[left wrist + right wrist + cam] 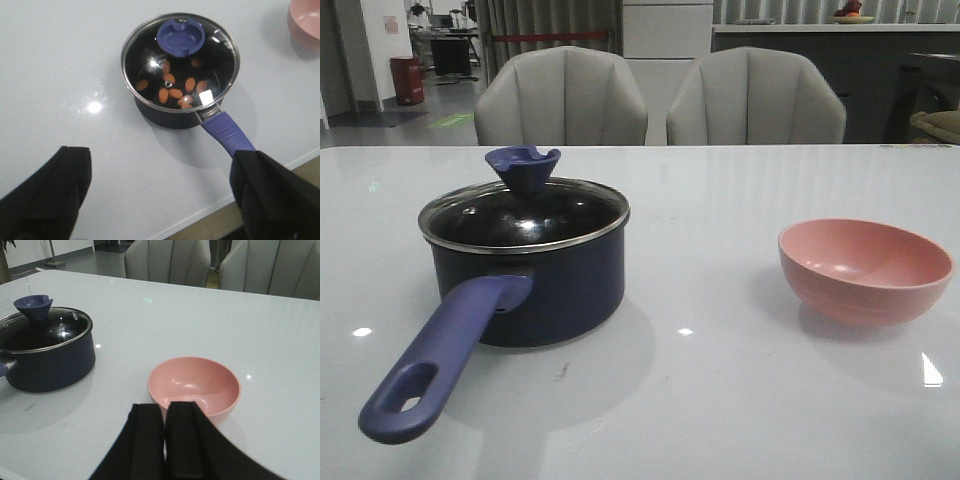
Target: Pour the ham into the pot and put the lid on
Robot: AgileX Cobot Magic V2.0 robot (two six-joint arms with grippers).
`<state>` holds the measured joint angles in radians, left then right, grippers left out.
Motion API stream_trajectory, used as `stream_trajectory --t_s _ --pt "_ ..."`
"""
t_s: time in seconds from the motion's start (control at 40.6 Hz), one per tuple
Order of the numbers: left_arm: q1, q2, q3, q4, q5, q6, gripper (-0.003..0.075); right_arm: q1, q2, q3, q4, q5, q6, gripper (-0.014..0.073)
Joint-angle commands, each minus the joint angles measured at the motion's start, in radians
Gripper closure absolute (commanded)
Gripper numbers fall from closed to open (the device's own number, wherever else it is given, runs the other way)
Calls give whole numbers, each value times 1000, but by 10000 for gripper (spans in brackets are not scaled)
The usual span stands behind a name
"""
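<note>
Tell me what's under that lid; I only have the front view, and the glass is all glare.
Observer: The left wrist view shows the ham on the bottom of the pot, under the lid.
Operator: Check the bowl's bottom.
Observer: In the right wrist view, the pink bowl holds no ham.
Operator: Report the jaws.
Observer: On the left gripper they stand wide apart; on the right gripper they are closed on nothing.
</note>
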<state>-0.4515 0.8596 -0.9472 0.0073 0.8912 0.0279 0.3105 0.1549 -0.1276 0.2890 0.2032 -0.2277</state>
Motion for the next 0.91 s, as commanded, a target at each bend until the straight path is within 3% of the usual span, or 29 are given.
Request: stream_trajectory --t_s 0.0,0.37,0.591,0.665,0.813,0.887 --pt "2 -136 52 -7 -119 -4 136 -1 9 -28 0 -73 -6 416" --pt "2 -681 409 30 -327 -4 136 -1 9 -28 0 -73 -6 416" --pt "2 -802 518 30 -346 -4 150 -1 9 -28 0 -73 -6 416" --pt "2 -802 526 27 -343 -4 240 -1 9 -28 0 -73 -6 416" --pt "2 -802 527 24 -371 -4 624 -1 9 -28 0 -73 -6 416" --pt "2 -802 527 24 -388 -4 579 -1 9 -28 0 -73 -6 416"
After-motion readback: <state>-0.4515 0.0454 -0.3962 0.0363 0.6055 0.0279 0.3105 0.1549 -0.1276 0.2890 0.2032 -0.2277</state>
